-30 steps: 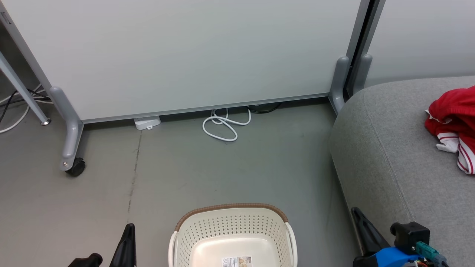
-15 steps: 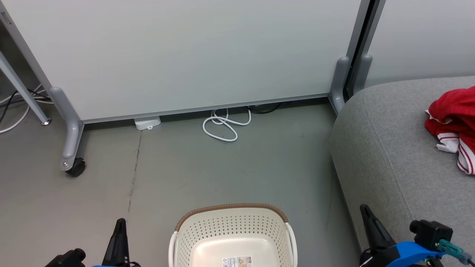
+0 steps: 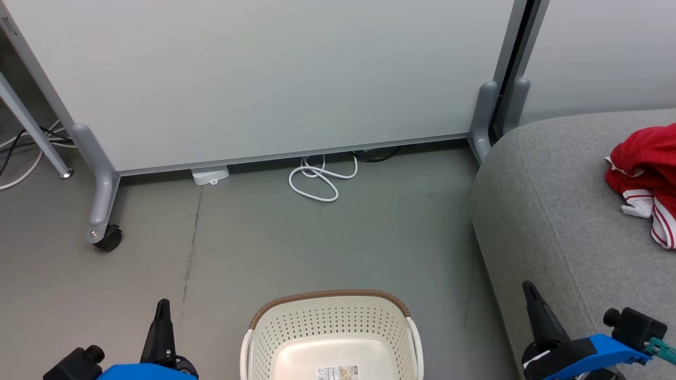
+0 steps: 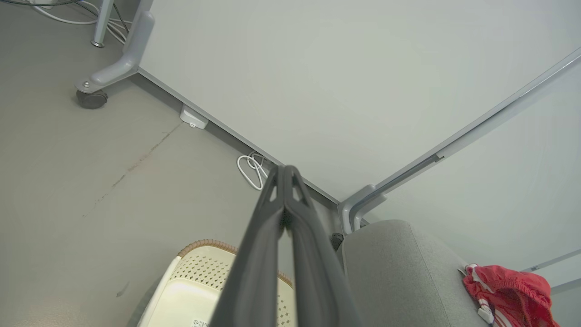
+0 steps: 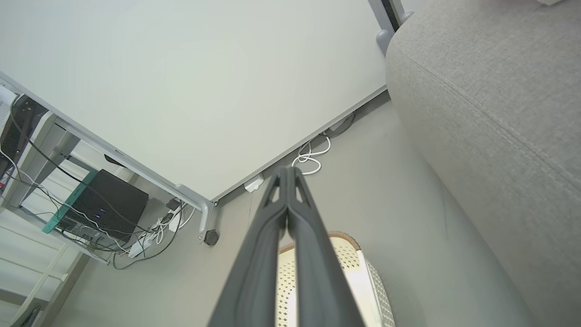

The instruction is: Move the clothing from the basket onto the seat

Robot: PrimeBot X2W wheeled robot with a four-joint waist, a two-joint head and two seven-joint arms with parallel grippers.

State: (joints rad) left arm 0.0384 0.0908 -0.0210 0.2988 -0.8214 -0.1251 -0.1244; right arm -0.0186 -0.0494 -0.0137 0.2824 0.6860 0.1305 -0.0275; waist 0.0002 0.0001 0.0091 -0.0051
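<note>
1. Clothing [image 3: 641, 174]: a red bundle with white trim and striped edging. It lies on the sofa [image 3: 554, 221] top at the far right of the head view, partly cut by the frame edge. The left wrist view also shows it on the sofa [image 4: 399, 272], red heap [image 4: 513, 290] at lower right.
2. Basket [image 3: 330, 293]: cream, perforated, brown rim. It sits on the grey floor [image 3: 264, 237] at bottom centre, between the two grippers and just left of the sofa's rounded end. Its bare bottom shows a label sticker [image 3: 338, 372].
3. Left gripper [image 3: 162, 309]: at lower left, beside the basket and apart from it. Fingers pressed together, nothing in them. The left wrist view confirms this, with the tips [image 4: 285, 170] meeting above the basket rim [image 4: 204, 244] in the picture, near the coiled cable.
4. Right gripper [image 3: 531, 293]: at lower right, in front of the sofa's side. I cannot tell whether it touches the sofa. Fingers together and empty. In the right wrist view the tips [image 5: 287, 171] meet, with the basket [image 5: 349, 254] below and the sofa [image 5: 476, 113] on the right.
5. Background: a white partition panel [image 3: 264, 79] on grey legs, with a caster wheel [image 3: 108, 237] at left. A coiled white cable [image 3: 319, 179] lies at the panel's base.
</note>
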